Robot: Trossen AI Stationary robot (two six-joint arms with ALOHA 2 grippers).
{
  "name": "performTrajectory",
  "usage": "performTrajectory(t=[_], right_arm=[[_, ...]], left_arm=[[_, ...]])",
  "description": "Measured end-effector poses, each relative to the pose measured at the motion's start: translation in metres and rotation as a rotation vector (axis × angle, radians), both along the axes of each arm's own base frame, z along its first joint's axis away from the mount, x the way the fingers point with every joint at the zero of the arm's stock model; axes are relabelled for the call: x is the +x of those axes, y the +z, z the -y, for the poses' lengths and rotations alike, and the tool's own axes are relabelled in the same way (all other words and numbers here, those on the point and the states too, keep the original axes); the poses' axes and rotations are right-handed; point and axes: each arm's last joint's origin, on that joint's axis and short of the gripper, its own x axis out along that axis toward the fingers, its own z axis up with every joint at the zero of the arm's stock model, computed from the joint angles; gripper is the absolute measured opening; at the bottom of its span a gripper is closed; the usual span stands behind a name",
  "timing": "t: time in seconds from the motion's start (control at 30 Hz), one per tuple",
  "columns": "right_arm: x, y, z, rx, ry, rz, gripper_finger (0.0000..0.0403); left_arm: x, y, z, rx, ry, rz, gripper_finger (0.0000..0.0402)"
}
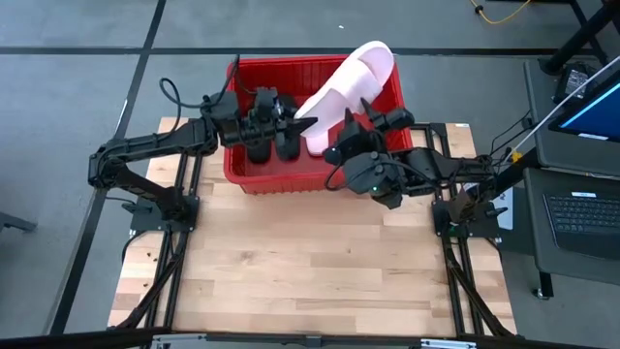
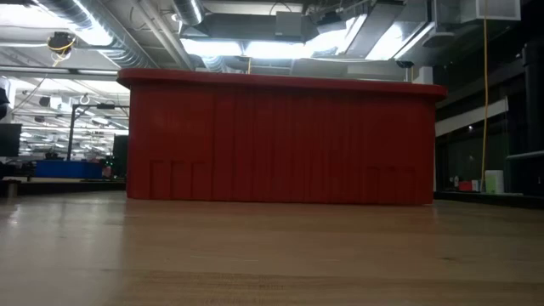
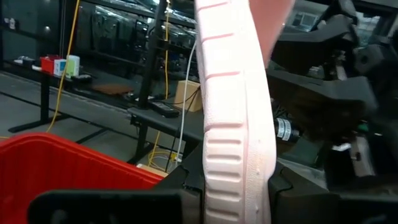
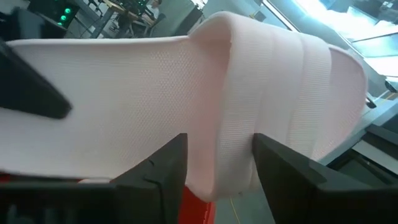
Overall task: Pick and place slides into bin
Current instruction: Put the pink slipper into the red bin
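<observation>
A pale pink slide [image 1: 356, 78] stands tilted above the red bin [image 1: 291, 184], its strap end high over the bin's far right corner and its other end low over the bin's middle. My left gripper [image 1: 298, 124] is shut on that low end. My right gripper [image 1: 360, 124] is closing on its side. In the bin under my left gripper lie two dark rounded shapes [image 1: 262, 147], black slides as far as I can tell, partly hidden by the arm. The low view shows only the bin's near wall [image 2: 280, 140]. My left gripper pinches the pink slide's low end by the ribbed sole edge [image 3: 239, 180] between its two fingers [image 3: 186, 190]. It comes level from the table's left, and the slide rises on edge beyond the fingers, clear of the bin. My right gripper has the slide's side edge [image 4: 217, 155], where the strap meets the footbed, between its two widely spaced fingers [image 4: 155, 180]. It comes level from the right. The strap [image 4: 298, 81] lies to one side of the fingers and the textured footbed [image 4: 106, 93] to the other.
The bin stands at the far edge of the wooden table [image 1: 310, 262], between the two arms. A side table with a laptop [image 1: 581, 213] stands to the right, off the table.
</observation>
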Motion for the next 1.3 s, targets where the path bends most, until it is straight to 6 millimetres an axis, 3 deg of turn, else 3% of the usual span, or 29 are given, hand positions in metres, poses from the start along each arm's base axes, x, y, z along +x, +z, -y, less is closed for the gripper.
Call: performTrajectory(t=[0.37, 0.63, 0.93, 1.3], right_arm=[[0.002, 0.000, 0.014, 0.000, -0.040, -0.004, 0.0124], [0.002, 0.000, 0.014, 0.000, -0.040, -0.002, 0.0106], [0.001, 0.001, 0.010, -0.020, -0.031, -0.080, 0.0110], [0.007, 0.020, 0.009, -0.018, -0.029, -0.074, 0.0098]], left_arm=[[0.003, 0.000, 0.012, -0.003, -0.019, 0.005, 0.0059], [0.003, 0.000, 0.013, 0.013, 0.001, -0.004, 0.0058], [0.000, 0.000, 0.000, 0.040, 0.058, -0.011, 0.0058], [-0.008, 0.003, -0.025, 0.034, 0.157, 0.022, 0.0058]])
